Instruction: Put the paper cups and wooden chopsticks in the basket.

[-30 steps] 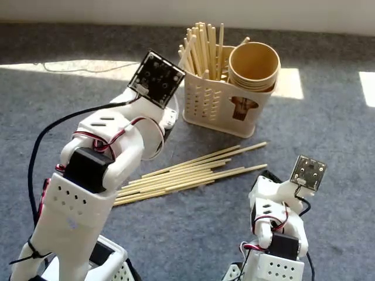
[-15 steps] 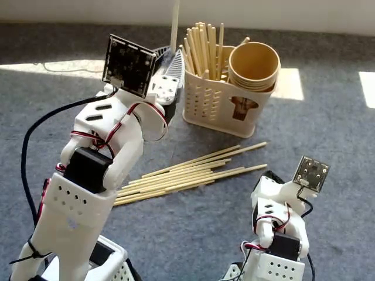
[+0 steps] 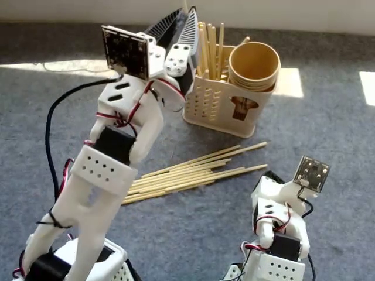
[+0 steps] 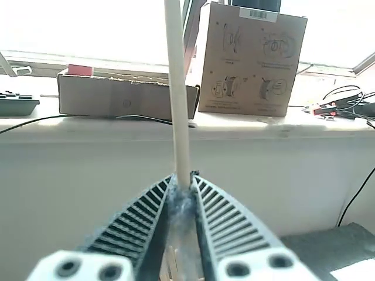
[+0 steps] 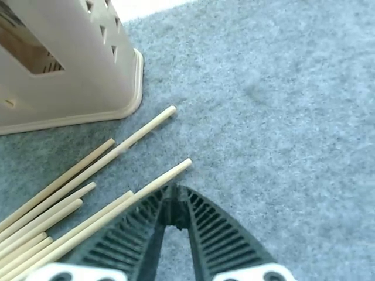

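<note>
My left gripper (image 3: 180, 24) is raised beside the beige basket (image 3: 218, 104), shut on one wooden chopstick (image 4: 176, 88) that stands upright between its fingers (image 4: 183, 178). The basket holds several upright chopsticks (image 3: 205, 44) and stacked paper cups (image 3: 254, 65). Several loose chopsticks (image 3: 190, 174) lie on the grey carpet in front of it. My right gripper (image 5: 174, 204) sits low over the carpet, shut and holding nothing, its tip just beside the end of a loose chopstick (image 5: 153, 184). The right arm (image 3: 280, 205) stands at the lower right.
Grey carpet (image 3: 328, 134) surrounds the basket, with open floor to its right. Behind the left gripper rises a white wall with a sill carrying cardboard boxes (image 4: 253, 58). The basket's corner (image 5: 88, 70) stands close ahead of the right gripper.
My left arm has risen from beside the loose pile and swung toward the basket, carrying the chopstick upright. The right arm has not moved.
</note>
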Action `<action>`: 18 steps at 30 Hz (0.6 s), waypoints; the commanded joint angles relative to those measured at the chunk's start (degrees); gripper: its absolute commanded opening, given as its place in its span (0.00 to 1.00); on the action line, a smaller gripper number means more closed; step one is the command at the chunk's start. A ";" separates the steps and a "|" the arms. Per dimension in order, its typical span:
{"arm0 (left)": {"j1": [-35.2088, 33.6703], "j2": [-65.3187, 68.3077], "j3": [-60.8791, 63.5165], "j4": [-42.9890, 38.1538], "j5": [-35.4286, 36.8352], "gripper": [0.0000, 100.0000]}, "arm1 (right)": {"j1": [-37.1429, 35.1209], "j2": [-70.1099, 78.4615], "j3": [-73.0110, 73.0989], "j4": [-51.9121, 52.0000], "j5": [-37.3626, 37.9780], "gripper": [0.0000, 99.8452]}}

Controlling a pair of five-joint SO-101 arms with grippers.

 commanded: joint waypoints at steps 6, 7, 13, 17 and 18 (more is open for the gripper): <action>-0.92 13.23 -1.36 -12.31 0.62 0.01 | 0.66 -0.40 6.81 0.22 -0.26 0.01; -0.92 14.20 -1.36 -12.31 0.62 0.01 | 0.66 -0.40 6.81 0.22 -0.26 0.01; -0.84 17.45 -0.66 -12.04 0.62 0.01 | 0.66 -0.40 6.81 0.22 -0.26 0.01; -0.75 17.10 -0.75 -5.63 0.70 0.06 | 0.66 -0.40 6.81 0.22 -0.26 0.01; -0.75 17.01 -1.27 -3.16 0.70 0.09 | 0.66 -0.40 6.81 0.22 -0.26 0.01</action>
